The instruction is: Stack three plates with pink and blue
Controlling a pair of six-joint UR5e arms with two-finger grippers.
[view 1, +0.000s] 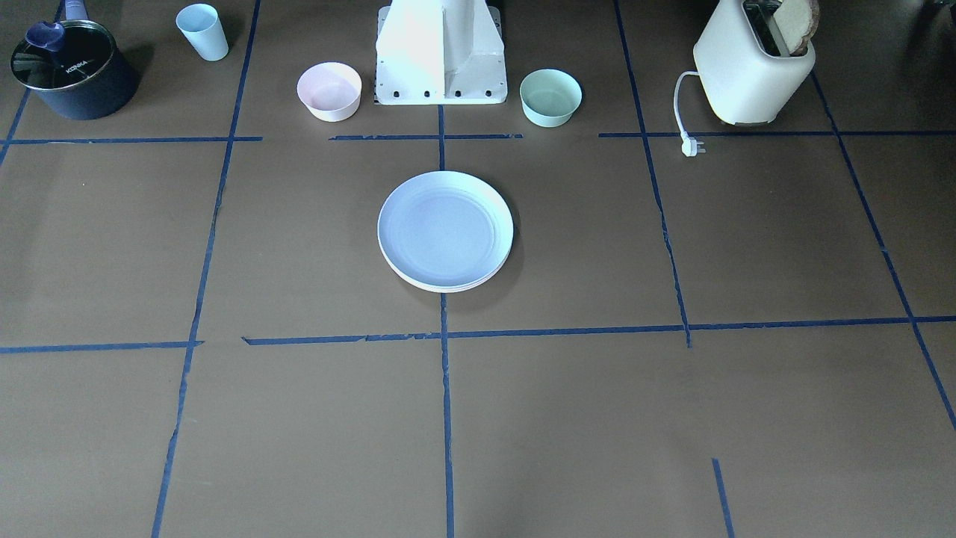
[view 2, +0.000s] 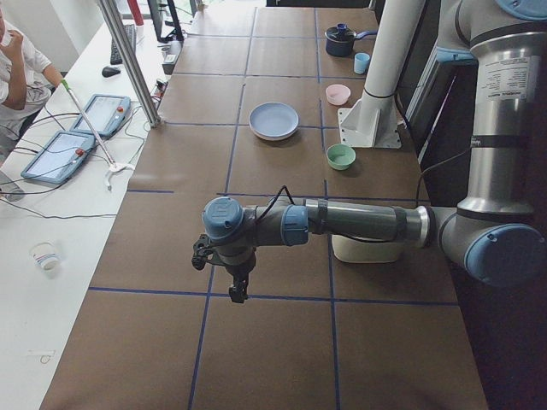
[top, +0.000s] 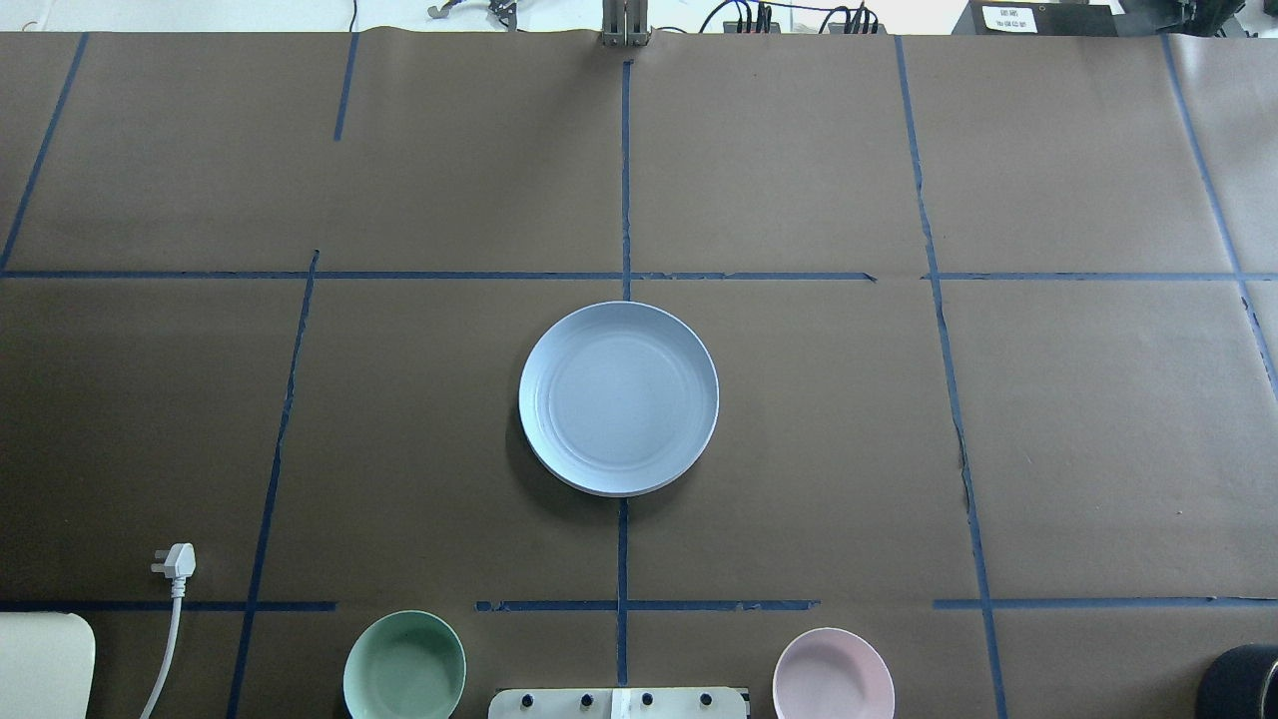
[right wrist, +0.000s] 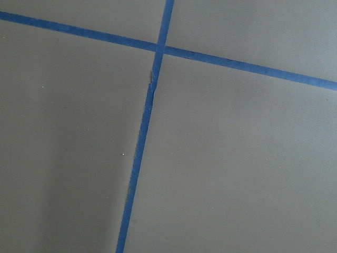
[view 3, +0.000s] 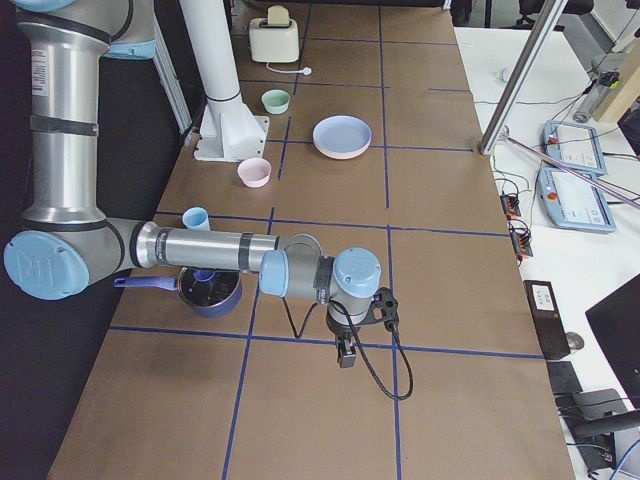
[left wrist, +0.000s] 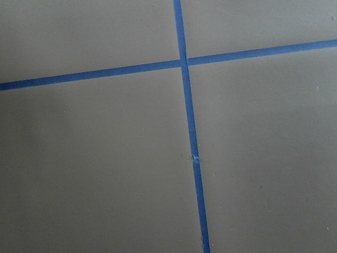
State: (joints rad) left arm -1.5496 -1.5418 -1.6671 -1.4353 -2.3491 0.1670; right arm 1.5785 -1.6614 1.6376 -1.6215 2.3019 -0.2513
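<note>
So, the plates (view 1: 445, 230) sit in one stack mid-table (view 1: 672, 418), right on the centre tape line, a bit out from the robot's base. The blue plate (top: 618, 411) is on top. From the operators' side, pale rims peek out underneath it, and the lowest looks like the cream plate (view 1: 447, 287); can't pick out the pink one for sure. Both arms are stretched out low, well apart from the stack. The left gripper (view 2: 237, 293) hangs pointing down over a tape line near the table's left end, and the right gripper (view 3: 346, 357) does the same near the right end. They show only in the side views, so can't tell if either one's jaws are apart or together. Neither is near a plate, and both wrist cams show just brown table w/ a blue tape cross. Along the robot's edge are a pink bowl (view 1: 329, 91) and a green bowl (view 1: 550, 97), one on either side of the base. Further out are a toaster (view 1: 754, 63) w/ its loose plug (view 1: 692, 147), plus a dark pot (view 1: 72, 69) and a blue cup (view 1: 202, 31).
</note>
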